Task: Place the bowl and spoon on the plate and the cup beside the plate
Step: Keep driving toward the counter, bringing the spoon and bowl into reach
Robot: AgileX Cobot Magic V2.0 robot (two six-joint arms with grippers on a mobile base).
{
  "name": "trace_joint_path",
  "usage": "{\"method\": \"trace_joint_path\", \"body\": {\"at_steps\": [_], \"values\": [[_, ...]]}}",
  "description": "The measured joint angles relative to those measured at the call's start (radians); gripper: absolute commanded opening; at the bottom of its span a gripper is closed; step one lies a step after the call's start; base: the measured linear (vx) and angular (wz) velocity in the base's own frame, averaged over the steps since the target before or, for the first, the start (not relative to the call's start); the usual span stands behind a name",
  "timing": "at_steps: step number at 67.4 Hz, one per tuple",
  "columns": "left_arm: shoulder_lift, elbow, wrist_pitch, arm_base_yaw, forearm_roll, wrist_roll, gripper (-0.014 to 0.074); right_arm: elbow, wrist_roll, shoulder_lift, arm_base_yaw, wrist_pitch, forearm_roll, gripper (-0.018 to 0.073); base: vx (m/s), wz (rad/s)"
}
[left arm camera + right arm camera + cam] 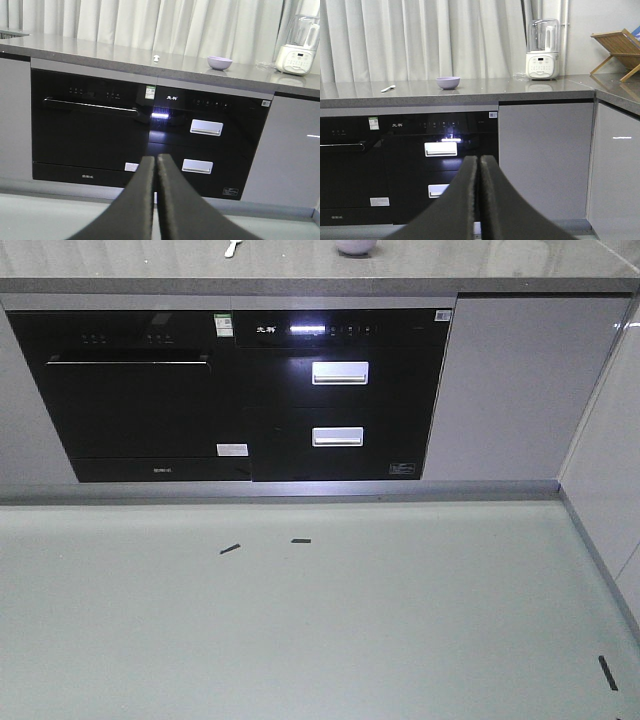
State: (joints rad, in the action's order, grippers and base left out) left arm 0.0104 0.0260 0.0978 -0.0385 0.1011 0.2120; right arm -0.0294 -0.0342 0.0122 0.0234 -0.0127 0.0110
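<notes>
The lavender bowl stands on the grey counter, also seen as the bowl and, cut by the top edge, the bowl. The pale spoon lies to its left on the counter; the spoon and the spoon show small. Plate and cup are out of view. My left gripper and right gripper are both shut with nothing between them, held low in front of the cabinets, far from the counter objects.
Black built-in appliances with silver handles fill the cabinet front below the counter. A white blender stands on the counter at right, and a wooden rack on the side counter. Grey floor lies ahead.
</notes>
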Motion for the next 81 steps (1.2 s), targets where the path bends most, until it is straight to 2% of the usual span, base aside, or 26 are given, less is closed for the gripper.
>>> {"method": "trace_joint_path", "body": {"at_steps": [81], "values": [[0.000, 0.000, 0.000, 0.000, 0.000, 0.000, -0.0006, 0.000, 0.000, 0.000, 0.000, 0.000, 0.000, -0.0004, 0.13, -0.01]]}}
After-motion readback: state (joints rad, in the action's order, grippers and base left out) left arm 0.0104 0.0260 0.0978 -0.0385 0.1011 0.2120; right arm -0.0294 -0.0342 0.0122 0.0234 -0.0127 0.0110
